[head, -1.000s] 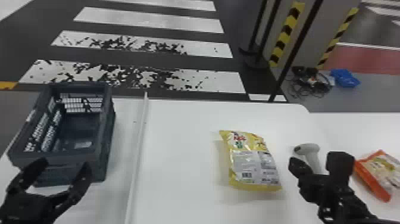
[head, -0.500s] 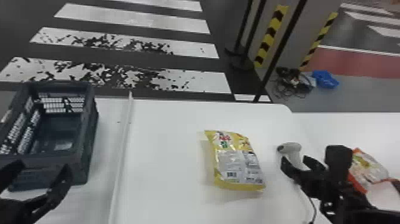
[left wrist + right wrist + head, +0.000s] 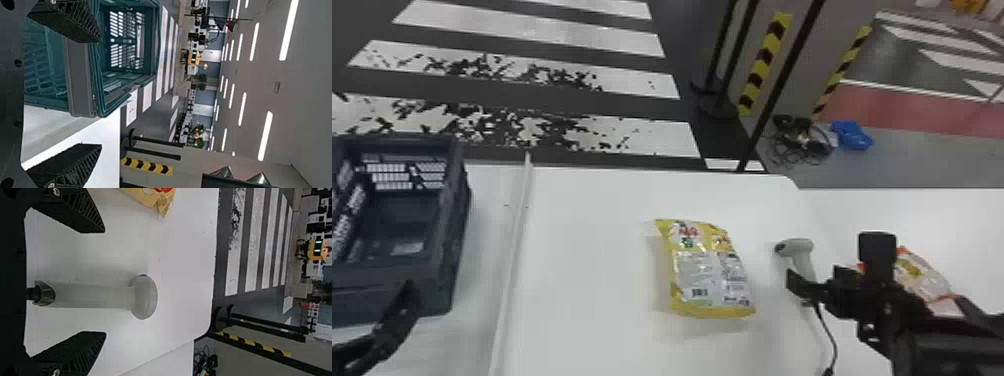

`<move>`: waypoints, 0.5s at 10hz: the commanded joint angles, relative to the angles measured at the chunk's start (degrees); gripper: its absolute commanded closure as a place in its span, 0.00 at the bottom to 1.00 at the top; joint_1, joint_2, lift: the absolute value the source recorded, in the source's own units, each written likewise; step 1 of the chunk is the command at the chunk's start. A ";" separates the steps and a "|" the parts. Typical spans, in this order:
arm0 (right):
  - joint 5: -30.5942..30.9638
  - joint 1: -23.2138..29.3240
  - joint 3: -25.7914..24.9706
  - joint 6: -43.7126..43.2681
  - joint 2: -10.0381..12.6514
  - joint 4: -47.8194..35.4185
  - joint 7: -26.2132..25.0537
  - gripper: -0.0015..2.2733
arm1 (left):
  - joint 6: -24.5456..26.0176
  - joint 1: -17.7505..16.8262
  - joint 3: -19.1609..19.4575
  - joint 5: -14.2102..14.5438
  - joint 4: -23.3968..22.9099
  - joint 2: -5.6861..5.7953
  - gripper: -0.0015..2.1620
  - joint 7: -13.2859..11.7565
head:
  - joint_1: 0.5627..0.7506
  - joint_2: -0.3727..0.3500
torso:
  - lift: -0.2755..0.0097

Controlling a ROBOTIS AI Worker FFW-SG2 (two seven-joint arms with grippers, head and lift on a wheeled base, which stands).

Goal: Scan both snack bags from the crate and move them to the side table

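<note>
in the head view the yellow snack bag (image 3: 709, 270) lies on the main worktop (image 3: 592, 250), with the crate (image 3: 439, 285) at its nine o'clock. toward three o'clock is the scanner (image 3: 802, 250), beside the right claw (image 3: 824, 275), its cable (image 3: 824, 325) trailing to about six. past that claw, an orange-trimmed snack bag (image 3: 914, 272) seems to lie on the side worktop (image 3: 932, 215), partly covered by the arm. the right wrist view reveals that claw wide open, the scanner's handle between its parted fingers. the left claw (image 3: 387, 335) is at the crate's six o'clock; its wrist view shows it open too, and adds the crate's latticed inner wall (image 3: 126, 39).
</note>
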 commanded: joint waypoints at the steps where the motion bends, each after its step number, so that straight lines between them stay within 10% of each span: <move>1: -0.65 -3.04 0.71 1.75 -1.98 3.71 0.85 0.02 | 0.13 0.07 0.03 0.00 0.16 0.00 0.02 0.02 | 0.70 0.13 | 0.62; 5: -1.44 -10.68 4.49 3.34 -5.50 14.78 2.35 0.06 | 0.13 -0.37 0.12 0.00 1.03 0.00 0.02 0.02 | 0.70 0.11 | 0.62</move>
